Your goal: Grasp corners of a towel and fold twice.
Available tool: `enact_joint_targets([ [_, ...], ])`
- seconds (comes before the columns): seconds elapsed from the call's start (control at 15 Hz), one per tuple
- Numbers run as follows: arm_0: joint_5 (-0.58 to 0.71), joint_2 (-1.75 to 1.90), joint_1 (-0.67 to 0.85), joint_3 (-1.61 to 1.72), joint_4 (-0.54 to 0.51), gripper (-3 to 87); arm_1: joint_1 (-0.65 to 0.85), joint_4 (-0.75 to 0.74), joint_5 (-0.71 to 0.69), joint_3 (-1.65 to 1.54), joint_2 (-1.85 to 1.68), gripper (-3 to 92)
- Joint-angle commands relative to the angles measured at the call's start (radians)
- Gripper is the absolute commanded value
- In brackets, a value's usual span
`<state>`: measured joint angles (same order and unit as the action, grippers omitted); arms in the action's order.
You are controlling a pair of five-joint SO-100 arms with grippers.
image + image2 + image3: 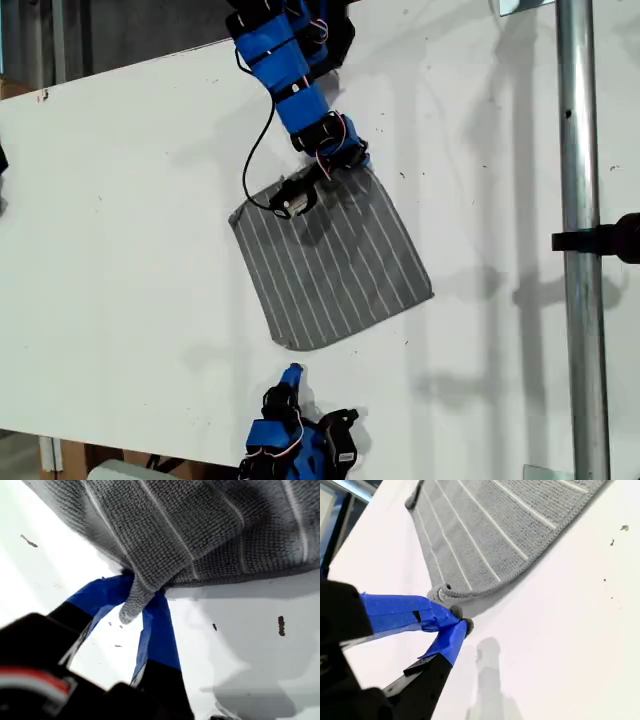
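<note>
Grey square cloth towel with thin white stripes lies flat mid-table. First wrist view shows what the exterior view hides: my first gripper pinching a towel corner at the cloth's 12 o'clock edge. My second gripper, jaws pressed together, sits just off the 6 o'clock corner, holding nothing.

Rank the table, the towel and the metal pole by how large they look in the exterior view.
1. Table: fills most of the view.
2. Towel: a broad patch mid-table.
3. Metal pole: spans the full height but narrow, so it covers less area; it may stand nearer the camera, so its true size is uncertain.
</note>
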<state>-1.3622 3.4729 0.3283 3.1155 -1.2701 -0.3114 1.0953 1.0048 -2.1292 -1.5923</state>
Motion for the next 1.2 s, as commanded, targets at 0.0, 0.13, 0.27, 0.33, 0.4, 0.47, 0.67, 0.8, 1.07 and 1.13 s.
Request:
enact_joint_targets([
  [0.0,-0.015,0.006,0.011,0.005,0.014,-1.9,0.002,-0.005,0.002,0.038,-0.012,-0.1],
  [0.13,-0.051,0.006,-0.012,-0.003,0.018,-2.5,-0.005,-0.002,0.002,0.038,-0.012,-0.1],
  [0.27,-0.094,0.006,-0.120,-0.072,0.092,-2.7,-0.008,-0.003,0.002,0.038,-0.014,-0.1],
  [0.33,-0.120,-0.044,-0.137,-0.149,0.089,-2.7,-0.005,-0.005,0.002,0.037,-0.011,-0.1],
  [0.4,-0.138,-0.212,-0.161,-0.265,0.101,-2.8,0.000,-0.006,0.000,0.037,-0.008,-0.1],
  [0.47,-0.146,-0.462,-0.202,-0.416,0.137,-2.8,0.006,-0.006,-0.003,0.037,-0.008,-0.1],
  [0.67,-0.172,-1.115,-0.362,-0.834,0.192,-2.8,0.023,-0.003,-0.012,0.040,-0.012,-0.1],
  [0.8,-0.209,-1.419,-0.454,-1.043,0.186,-2.8,0.028,-0.002,-0.015,0.040,-0.012,-0.1],
  [1.07,-0.169,-1.793,-0.601,-1.434,0.140,-2.8,0.031,-0.002,-0.018,0.040,-0.011,-0.1],
  [1.13,-0.152,-1.844,-0.626,-1.494,0.141,-2.7,0.032,-0.005,-0.018,0.040,-0.009,-0.1],
])
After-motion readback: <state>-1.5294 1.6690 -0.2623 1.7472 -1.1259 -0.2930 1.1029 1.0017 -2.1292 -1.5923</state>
